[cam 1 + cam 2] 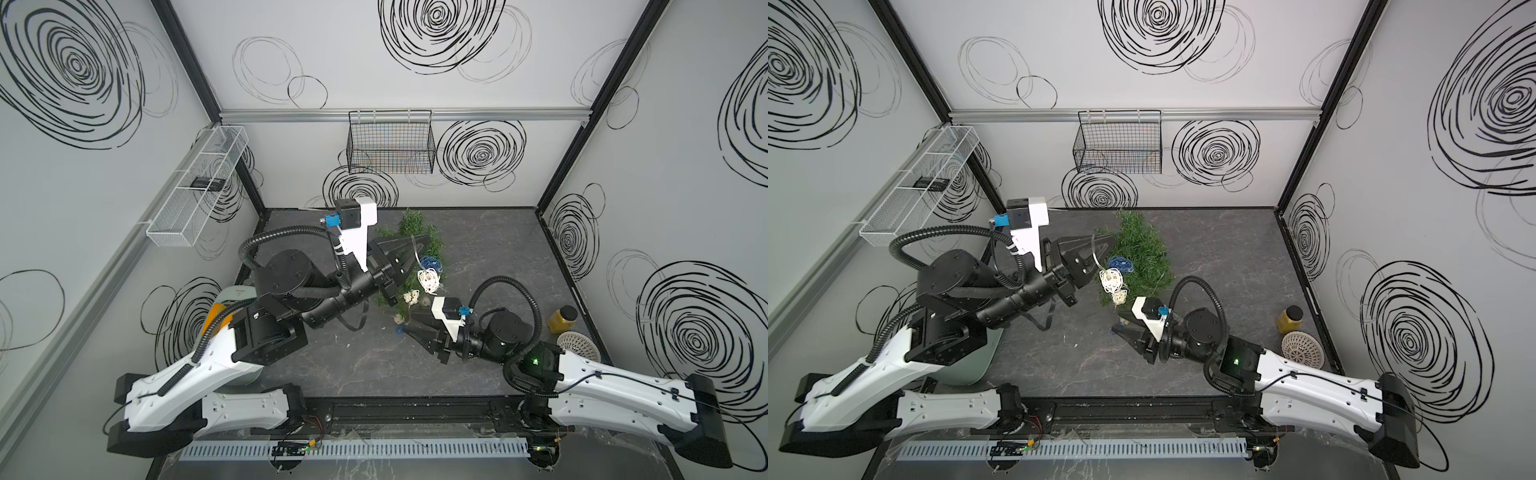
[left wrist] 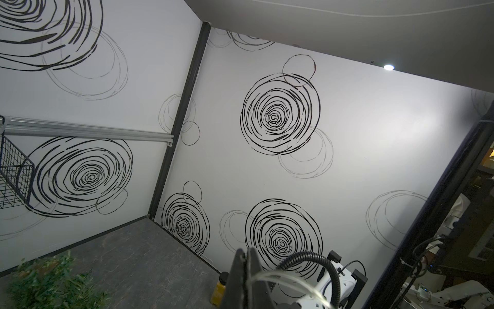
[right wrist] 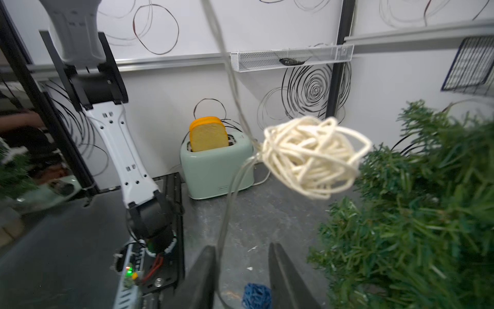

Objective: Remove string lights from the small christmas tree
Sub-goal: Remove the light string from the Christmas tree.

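**Both top views.** The tree (image 1: 411, 222) sits toward the back middle of the dark marbled desk (image 1: 498, 266), between the two arms. Whether it stands upright or leans cannot be told from above. The string lights (image 1: 428, 279) hang in the air along its near side. A blue ball (image 1: 430, 262) hangs in the air above the branches, with a large cream ball (image 1: 1111, 280) just below it. Smaller cream balls trail from there toward the right arm.

**Left wrist view.** The left hand (image 2: 246, 256) is raised above the tree. Its fingers are pressed together, pinching the clear wire of the string lights, which loops out from the fingertips.

**Right wrist view.** The right hand (image 3: 242, 246) is in the air, just beside the tree. Its fingers are spread apart. The wire runs down between them, close to one finger and not clamped. A second blue ball (image 3: 256, 295) hangs in the air, seen between the fingers. The large cream ball hangs on the wire in the air, just beside the branches.

**Surroundings.** A mint-green toaster (image 3: 216, 166) holding slices of bread stands by the left wall. A jar (image 1: 561, 318) with yellow contents and a white strainer (image 1: 577, 347) stand near the right wall, well apart from the tree. A black wire basket (image 1: 390, 141) hangs on the back wall.
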You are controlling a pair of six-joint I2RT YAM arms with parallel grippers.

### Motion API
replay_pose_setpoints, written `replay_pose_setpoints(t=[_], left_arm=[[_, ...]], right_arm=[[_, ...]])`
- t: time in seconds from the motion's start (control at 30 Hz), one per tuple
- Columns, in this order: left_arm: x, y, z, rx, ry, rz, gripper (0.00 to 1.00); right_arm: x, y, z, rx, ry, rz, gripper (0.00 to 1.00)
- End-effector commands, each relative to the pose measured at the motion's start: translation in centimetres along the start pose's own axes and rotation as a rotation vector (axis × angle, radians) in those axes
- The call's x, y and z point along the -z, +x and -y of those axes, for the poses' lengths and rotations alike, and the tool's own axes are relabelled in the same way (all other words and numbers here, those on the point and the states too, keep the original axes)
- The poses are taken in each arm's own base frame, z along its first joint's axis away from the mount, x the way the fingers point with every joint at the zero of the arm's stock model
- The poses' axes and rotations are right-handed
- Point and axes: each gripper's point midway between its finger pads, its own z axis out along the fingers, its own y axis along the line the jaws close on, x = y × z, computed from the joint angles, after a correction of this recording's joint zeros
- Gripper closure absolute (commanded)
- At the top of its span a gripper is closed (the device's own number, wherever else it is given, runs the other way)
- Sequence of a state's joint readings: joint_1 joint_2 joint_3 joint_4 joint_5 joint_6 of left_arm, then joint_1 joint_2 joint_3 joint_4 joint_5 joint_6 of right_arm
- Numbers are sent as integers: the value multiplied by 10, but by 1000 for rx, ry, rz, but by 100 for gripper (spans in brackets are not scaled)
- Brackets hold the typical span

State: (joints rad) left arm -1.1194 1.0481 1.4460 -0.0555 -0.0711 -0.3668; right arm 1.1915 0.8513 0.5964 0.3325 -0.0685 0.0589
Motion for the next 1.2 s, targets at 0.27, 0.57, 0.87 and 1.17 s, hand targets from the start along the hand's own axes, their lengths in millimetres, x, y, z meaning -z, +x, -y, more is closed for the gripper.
replay_pose_setpoints(t=[0.27,0.57,0.87,1.17], left_arm=[[-12,3,10,26,47,3,100],[-35,36,19,35,76,-75,100],[-64,92,17,39,68,-204,100],[-73,121,9,48,51,-249,100]], right_arm=[[33,-34,26,-68,159,160,100],[84,-62,71,-174,358,273,100],[117,-72,105,-226,538,305,100],[128,-86,117,-240,604,357,100]])
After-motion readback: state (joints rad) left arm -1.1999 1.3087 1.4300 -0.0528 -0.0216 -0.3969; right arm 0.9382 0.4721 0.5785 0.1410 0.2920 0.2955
